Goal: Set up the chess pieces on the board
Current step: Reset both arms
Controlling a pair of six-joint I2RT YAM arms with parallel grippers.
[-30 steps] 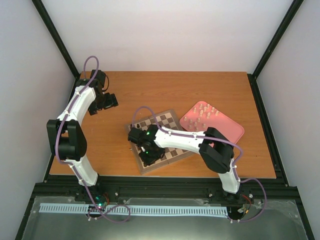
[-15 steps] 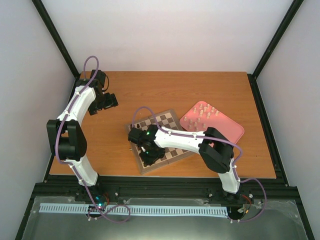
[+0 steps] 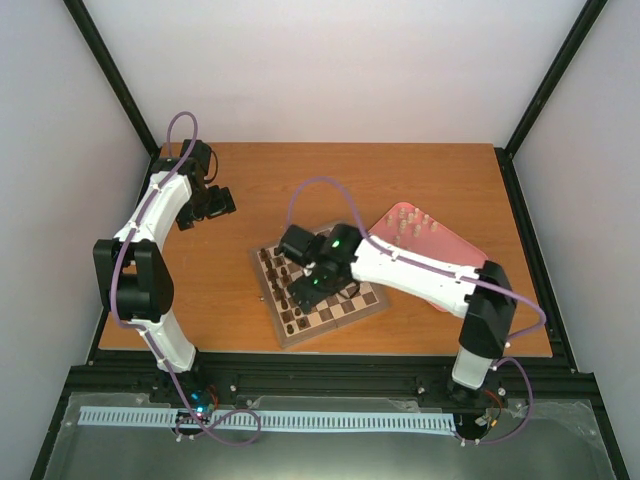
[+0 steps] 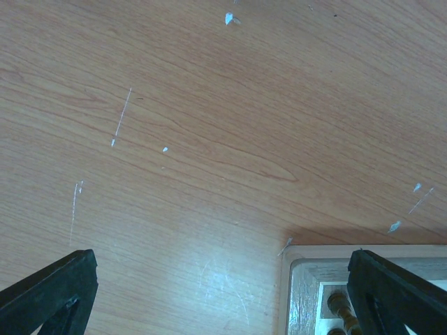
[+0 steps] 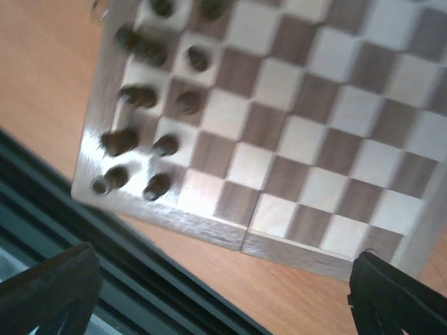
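On the near middle of the table [image 3: 400,170] lies the board [image 3: 345,308], turned askew to the table's edge; dark chess pieces [image 3: 290,320] stand in two rows along its left side, blurred in the right wrist view; pale chess pieces [image 3: 410,222] stand on the pink tray [image 3: 455,238], just beside the board's far right corner; the right gripper [image 3: 303,293] hangs above the board near the dark rows, jaws wide apart, nothing between them; the left gripper [image 3: 213,204] hovers over bare wood at the far left, jaws likewise spread and empty.
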